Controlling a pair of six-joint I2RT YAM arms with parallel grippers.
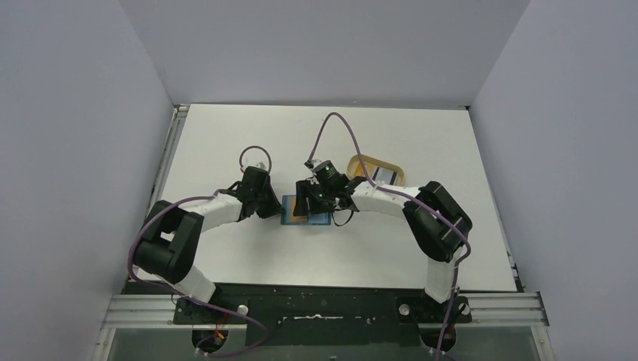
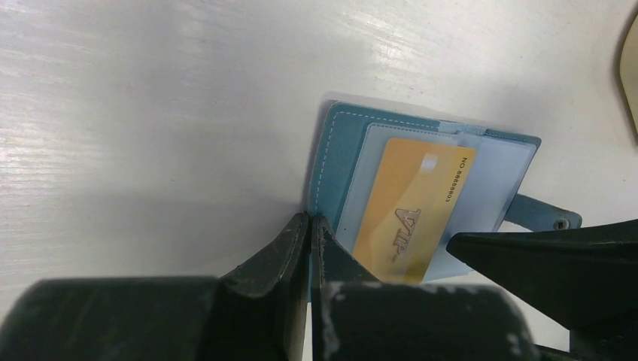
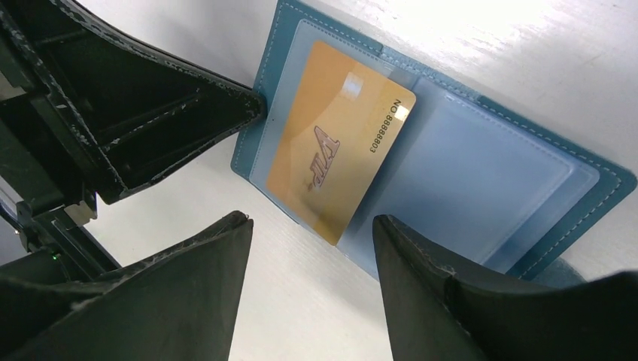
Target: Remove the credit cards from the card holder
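Lying open on the white surface, the card holder shows a gold credit card slid partway out of its clear pocket. The right gripper hangs over the holder, jaws spread either side of the card's corner. The left gripper has its jaws closed, tips against the holder's stitched edge. A tan tray sits near the holder.

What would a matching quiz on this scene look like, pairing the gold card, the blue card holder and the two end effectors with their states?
Things:
1. gold card
2. card holder
3. left end effector
4. right end effector

States:
A. fingers spread apart
B. lying open on the table
C. fingers closed at the holder's edge
D. partly tucked in a clear sleeve

Pairs: 1-D, 2-B, 3-C, 4-A
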